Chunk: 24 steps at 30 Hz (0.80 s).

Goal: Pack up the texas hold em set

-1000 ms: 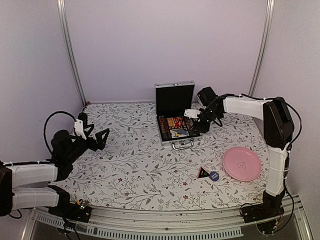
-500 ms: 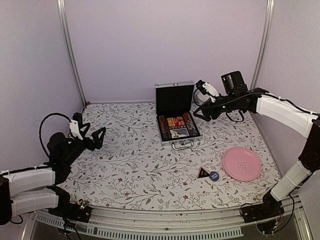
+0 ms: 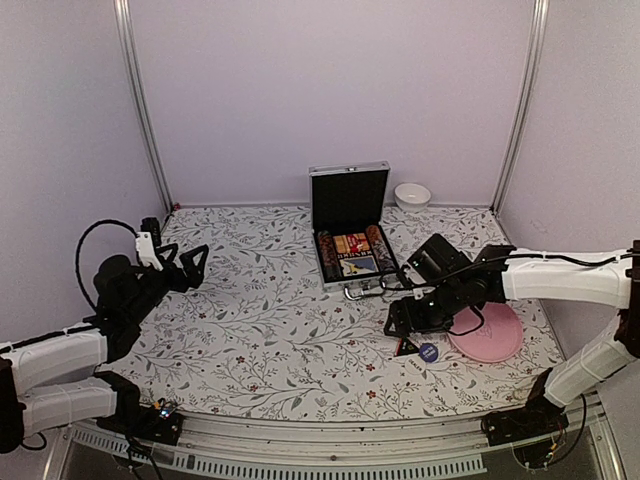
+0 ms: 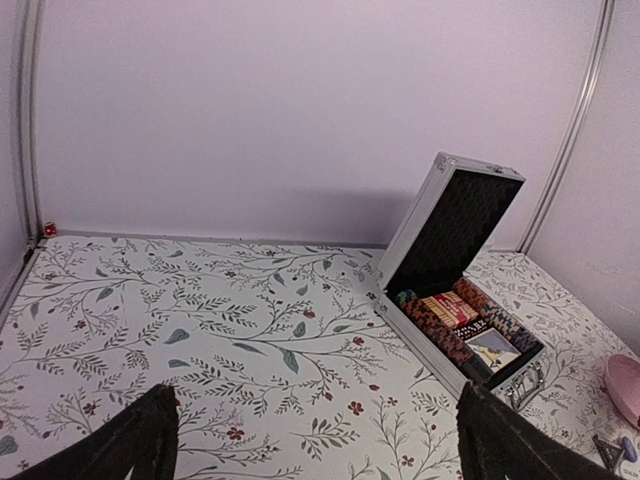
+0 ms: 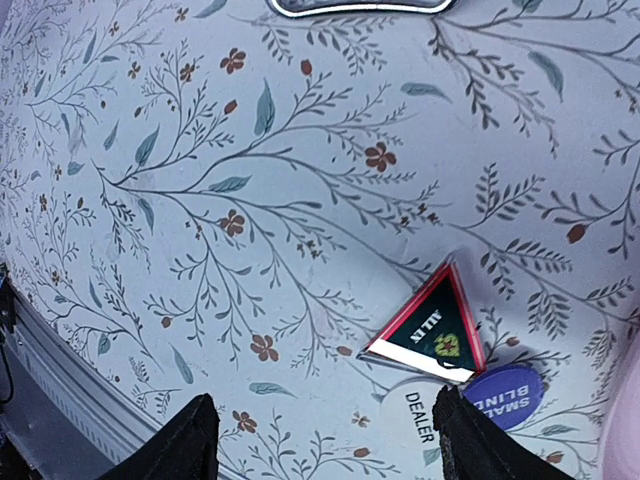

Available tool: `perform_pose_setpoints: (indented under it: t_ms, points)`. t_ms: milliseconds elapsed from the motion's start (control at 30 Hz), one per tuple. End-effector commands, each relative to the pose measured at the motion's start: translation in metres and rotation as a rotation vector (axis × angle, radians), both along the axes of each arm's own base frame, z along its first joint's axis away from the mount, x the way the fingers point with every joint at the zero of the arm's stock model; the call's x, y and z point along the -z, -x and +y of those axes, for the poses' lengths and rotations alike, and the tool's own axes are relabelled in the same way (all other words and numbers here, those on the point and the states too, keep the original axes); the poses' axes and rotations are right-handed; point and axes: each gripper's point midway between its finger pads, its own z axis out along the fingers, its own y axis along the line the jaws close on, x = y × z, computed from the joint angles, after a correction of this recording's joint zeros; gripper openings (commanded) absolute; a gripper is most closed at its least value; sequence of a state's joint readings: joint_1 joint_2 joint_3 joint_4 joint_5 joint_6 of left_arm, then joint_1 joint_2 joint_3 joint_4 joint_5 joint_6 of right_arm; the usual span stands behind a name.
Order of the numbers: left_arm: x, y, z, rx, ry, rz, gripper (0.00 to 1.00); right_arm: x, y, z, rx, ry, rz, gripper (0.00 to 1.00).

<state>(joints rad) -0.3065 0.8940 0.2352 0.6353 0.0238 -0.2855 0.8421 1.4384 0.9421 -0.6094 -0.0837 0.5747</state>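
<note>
The silver case (image 3: 352, 215) stands open at the table's back centre with chip stacks and card decks inside; it also shows in the left wrist view (image 4: 455, 300). The black triangle (image 3: 405, 346) and blue disc (image 3: 429, 352) lie on the cloth near the front right. In the right wrist view the triangle (image 5: 432, 330), the blue disc (image 5: 504, 396) and a white dealer disc (image 5: 420, 410) lie together. My right gripper (image 3: 398, 322) is open, low over the triangle (image 5: 320, 445). My left gripper (image 3: 188, 262) is open and empty at the far left (image 4: 315, 440).
A pink plate (image 3: 490, 335) lies at the right, partly under my right arm. A white bowl (image 3: 412, 195) stands at the back, right of the case. The table's front edge shows in the lower-left corner of the right wrist view (image 5: 60, 370).
My right arm swung from the back beside the case lid forward to hover over the triangle and discs. The white bowl came into view. My left gripper shifted slightly.
</note>
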Motion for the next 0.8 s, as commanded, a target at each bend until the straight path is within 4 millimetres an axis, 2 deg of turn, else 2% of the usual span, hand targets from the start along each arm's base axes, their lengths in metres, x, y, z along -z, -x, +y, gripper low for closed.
perform_pose_setpoints:
  t_ms: [0, 100, 433, 600, 767]
  points:
    - [-0.002, -0.003, 0.003, -0.018, 0.035, 0.026, 0.97, 0.022, 0.021, 0.024, 0.069, -0.069, 0.109, 0.75]
    - [-0.001, -0.003, 0.002, -0.015, 0.035, 0.033, 0.97, 0.041, 0.03, 0.024, 0.073, -0.022, 0.132, 0.75]
    - [0.0, 0.004, 0.008, -0.034, 0.006, 0.034, 0.97, 0.067, 0.038, 0.004, 0.137, 0.048, 0.161, 0.75]
    - [0.001, 0.004, 0.008, -0.033, 0.003, 0.035, 0.97, 0.072, 0.03, 0.001, 0.167, 0.087, 0.137, 0.75]
    - [-0.001, 0.005, 0.008, -0.031, 0.005, 0.028, 0.97, 0.067, 0.023, -0.006, 0.202, 0.109, 0.101, 0.76]
